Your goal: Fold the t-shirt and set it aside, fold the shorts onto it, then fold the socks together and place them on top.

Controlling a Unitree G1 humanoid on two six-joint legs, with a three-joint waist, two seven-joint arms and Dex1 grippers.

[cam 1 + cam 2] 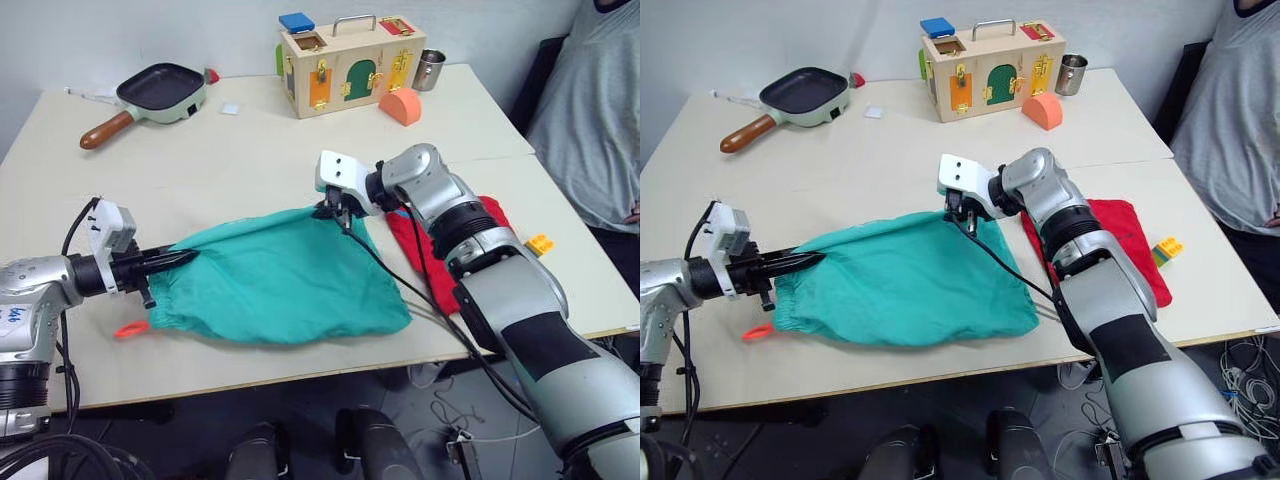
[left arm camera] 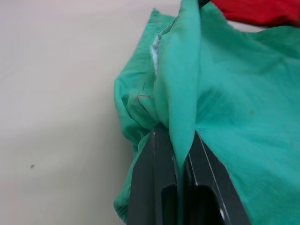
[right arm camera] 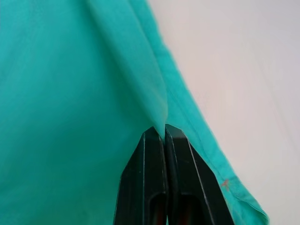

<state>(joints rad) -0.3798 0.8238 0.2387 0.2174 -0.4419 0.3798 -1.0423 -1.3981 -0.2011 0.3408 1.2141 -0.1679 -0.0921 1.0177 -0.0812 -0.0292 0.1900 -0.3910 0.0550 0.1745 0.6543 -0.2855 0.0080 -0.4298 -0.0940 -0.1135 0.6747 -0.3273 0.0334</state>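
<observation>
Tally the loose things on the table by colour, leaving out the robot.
Red: 2, t-shirt and small thing by the pan
Teal: 1, shorts
Orange: 1, block
Yellow: 1, brick
Wood: 1, latch box
Metal: 1, cup
Green-black: 1, pan
White: 1, small square
Total: at least 9

This looks like a robot test lab, not a home. A plain pale table point(image 1: 300, 150) stands against a bare wall, holding unrelated props: a wooden latch box point(image 1: 352, 62), a toy frying pan point(image 1: 160, 92), a metal cup point(image 1: 430, 70). Loose cables point(image 1: 1250, 385) trail on the floor, and a person point(image 1: 590, 110) sits alongside.
</observation>
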